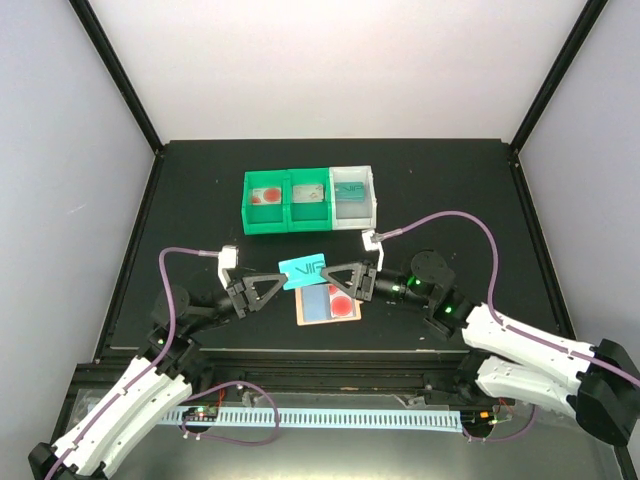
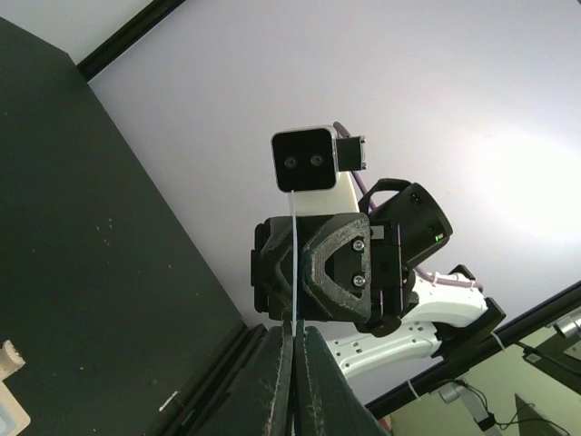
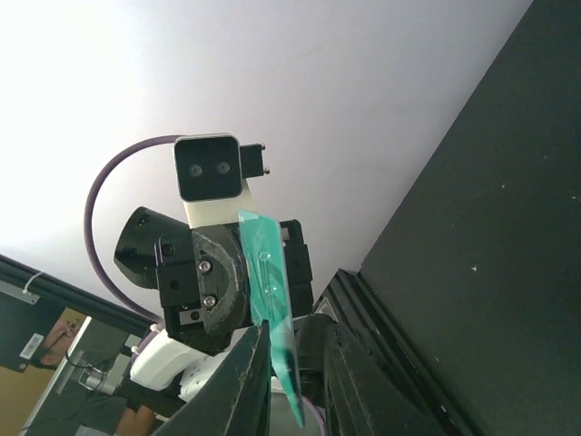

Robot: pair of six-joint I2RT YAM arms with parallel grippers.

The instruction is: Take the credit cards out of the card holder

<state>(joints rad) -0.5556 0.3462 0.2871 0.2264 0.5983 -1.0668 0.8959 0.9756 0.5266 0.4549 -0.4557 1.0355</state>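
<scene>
We are mid-extraction: the teal credit card (image 1: 303, 268) hangs above the open card holder (image 1: 328, 304), the left gripper (image 1: 283, 281) clamped on one end and the right gripper (image 1: 325, 275) closing on the other. Next, one hand lets go and the other carries it to the bins (image 1: 287, 222). A red-marked card (image 1: 343, 304) remains in the holder.

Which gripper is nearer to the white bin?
Right. The right gripper is on the near side of the white bin, slightly left of it. The left gripper, shut on the teal card, is farther left, before the green bin.
</scene>
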